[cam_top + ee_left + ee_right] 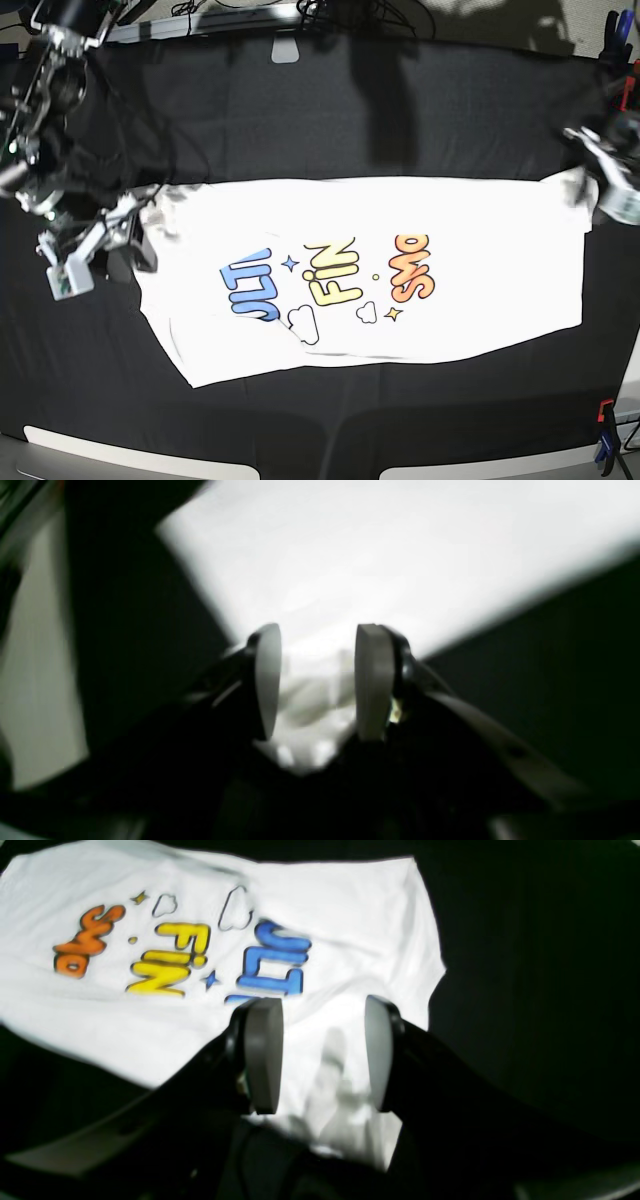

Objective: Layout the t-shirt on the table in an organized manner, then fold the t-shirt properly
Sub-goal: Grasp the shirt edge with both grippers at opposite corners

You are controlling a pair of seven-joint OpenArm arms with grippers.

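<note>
The shirt (400, 215) lies spread on the desk (320, 110), print side up, long axis running left to right in the base view. It is thin white cloth, mostly smooth, with soft wrinkles near both short ends. The print sits in the middle: rounded blue, yellow and orange letters with small clouds and stars. The upper edge is nearly straight. The lower edge slopes, and the lower left corner in the base view comes to a point. The right end in that view is cut almost square.

The desk is covered with matte black cloth that has some light folds. It reaches far past the shirt on every side, so there is wide free room above and below it. A red-and-blue clamp (604, 432) stands at the lower right corner.

The right tool (320, 1052) is over the shirt's end near the blue letters. Its flat grey pads (262, 1055) are spread apart, and a small ridge of cloth rises between them without being pinched. The left tool (317, 680) is at the opposite end; its pads are also spread, released, with loose white cloth below. This view is blurred.
</note>
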